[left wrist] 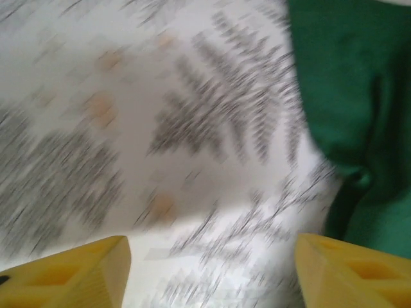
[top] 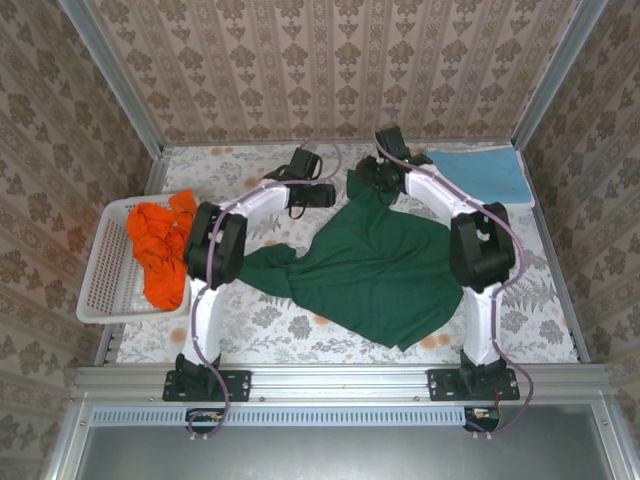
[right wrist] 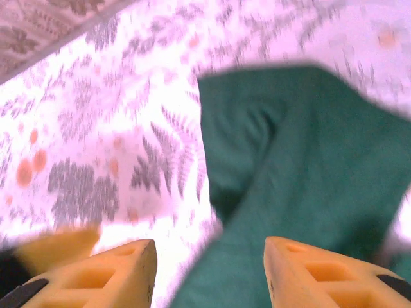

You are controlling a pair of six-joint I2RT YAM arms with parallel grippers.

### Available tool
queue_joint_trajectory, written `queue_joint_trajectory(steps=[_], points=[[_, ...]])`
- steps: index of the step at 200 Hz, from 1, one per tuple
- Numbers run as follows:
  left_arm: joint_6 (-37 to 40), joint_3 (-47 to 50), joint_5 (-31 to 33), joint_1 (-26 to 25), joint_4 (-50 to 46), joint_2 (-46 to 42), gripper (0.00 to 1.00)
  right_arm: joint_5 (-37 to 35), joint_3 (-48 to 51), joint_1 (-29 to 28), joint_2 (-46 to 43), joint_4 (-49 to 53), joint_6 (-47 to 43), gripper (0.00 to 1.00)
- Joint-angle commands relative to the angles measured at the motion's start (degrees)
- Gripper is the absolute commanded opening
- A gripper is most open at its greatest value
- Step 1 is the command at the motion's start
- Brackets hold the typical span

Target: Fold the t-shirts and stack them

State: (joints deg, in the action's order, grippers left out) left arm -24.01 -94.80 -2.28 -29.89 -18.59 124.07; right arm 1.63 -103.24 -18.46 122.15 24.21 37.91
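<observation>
A dark green t-shirt (top: 370, 270) lies spread and rumpled in the middle of the table. A light blue t-shirt (top: 485, 172) lies folded flat at the back right. Bright orange t-shirts (top: 160, 250) are bundled in the basket on the left. My left gripper (top: 318, 195) hovers just left of the green shirt's far corner. In the left wrist view it (left wrist: 212, 269) is open over bare tablecloth, with the green shirt (left wrist: 353, 96) to its right. My right gripper (top: 372, 180) is at that far corner. It (right wrist: 209, 276) is open above the edge of the green shirt (right wrist: 308, 173), gripping nothing.
A white lattice basket (top: 100, 270) sits at the table's left edge and holds the orange cloth. The floral tablecloth (top: 530, 300) shows at the front right and front left. Patterned walls close in the back and both sides.
</observation>
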Motion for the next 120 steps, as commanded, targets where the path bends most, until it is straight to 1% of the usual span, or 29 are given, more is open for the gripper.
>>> queue_joint_trajectory(steps=[1,37,66,77,89,120], points=[[-7.4,7.9,6.0,1.1,7.9,-12.2,0.75,-8.4,-13.6,-2.1,10.9,12.6,-3.8,0.49],[-12.2,21.8,11.1,1.0,13.5,-22.7,0.87,-15.7,-39.9,-3.8,27.4,25.3,-7.7,0.49],[-12.3,28.1,14.0,1.2,15.3,-28.9,0.89,-18.3,-61.1,-4.8,40.7,34.5,-10.2,0.49],[-12.2,30.4,15.3,1.2,15.9,-31.2,0.90,-17.9,-67.5,-4.8,44.4,37.4,-10.1,0.47],[-12.0,32.4,16.5,1.2,16.8,-33.3,0.91,-16.3,-69.7,-4.7,46.3,37.8,-10.1,0.44],[-11.5,35.5,18.7,1.5,17.5,-36.2,0.92,-15.2,-67.5,-4.8,46.2,38.5,-9.8,0.38]])
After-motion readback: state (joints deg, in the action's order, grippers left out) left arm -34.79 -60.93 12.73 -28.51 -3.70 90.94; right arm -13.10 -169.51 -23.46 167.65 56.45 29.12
